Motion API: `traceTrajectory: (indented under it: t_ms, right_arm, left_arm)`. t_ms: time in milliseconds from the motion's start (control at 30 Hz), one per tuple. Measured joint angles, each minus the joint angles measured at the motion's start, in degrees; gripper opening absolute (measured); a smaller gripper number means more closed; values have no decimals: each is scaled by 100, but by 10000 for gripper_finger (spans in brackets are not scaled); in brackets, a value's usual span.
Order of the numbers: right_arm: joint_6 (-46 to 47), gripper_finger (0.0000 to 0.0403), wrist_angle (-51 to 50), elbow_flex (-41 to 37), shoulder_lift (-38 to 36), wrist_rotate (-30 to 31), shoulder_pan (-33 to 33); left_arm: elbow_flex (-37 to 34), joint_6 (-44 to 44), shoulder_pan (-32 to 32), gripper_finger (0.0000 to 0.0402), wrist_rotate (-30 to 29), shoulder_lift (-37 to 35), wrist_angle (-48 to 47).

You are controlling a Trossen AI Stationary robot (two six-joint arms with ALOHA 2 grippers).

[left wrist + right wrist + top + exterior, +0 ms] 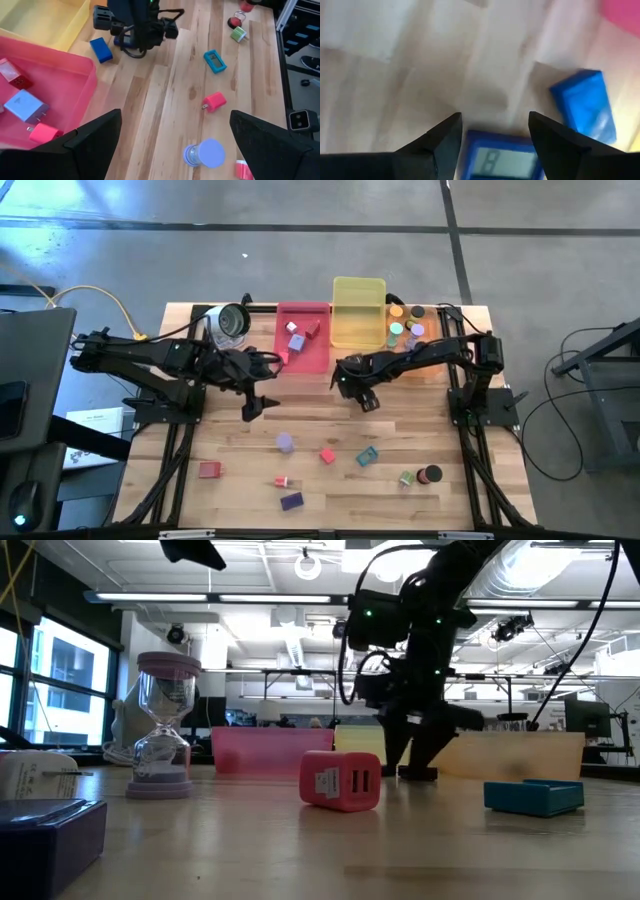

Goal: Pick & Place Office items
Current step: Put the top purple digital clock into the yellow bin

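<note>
**A:** What is the setting?

**B:** A wooden table [240, 440], and behind it a wide hall with ceiling lamps. At the far side of the table stands a pink tray [310, 358]. I place all things from this tray.

**A:** How is the left arm posed?

**B:** It comes in from the left edge and lies stretched, high over the wood. The left gripper [258, 387] hangs above bare wood, just at the tray's front left corner. Its fingers [95, 135] stand wide apart and nothing is between them.

**A:** And the right arm?

**B:** It comes from the right edge, bent, and its forearm passes in front of the yellow tray [358, 280], which is the pink tray's right neighbour. The right gripper [362, 395] points down to the table near the pink tray's front right corner. A blue display piece [502, 162] lies directly at it. If the piece is clamped or only near, I cannot tell. A blue block [585, 107] lies just beside, on the side toward the tray.

**A:** Where are the other items?

**B:** Inside the pink tray are a pale piece [26, 106], a red piece [12, 75] and a pink piece [44, 134]. Well in front of the tray stand an hourglass [285, 442], a red block [327, 455] and a teal block [367, 456]. Farther still from it are a second red block [209, 470], a purple block [291, 501] and a black-capped hourglass [431, 474]. Some hourglasses with coloured caps stand to the tray's right, beyond the yellow one.
</note>
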Motion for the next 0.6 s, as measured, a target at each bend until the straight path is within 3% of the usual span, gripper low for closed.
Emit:
traceTrajectory:
  t_ms: [167, 600]
  right_arm:
    - [515, 217, -14, 4, -2, 14, -46]
    - [265, 217, -73, 15, -24, 199, -34]
  left_arm:
    - [0, 2, 50, 363, 2, 0, 2]
    - [0, 15, 48, 363, 4, 0, 37]
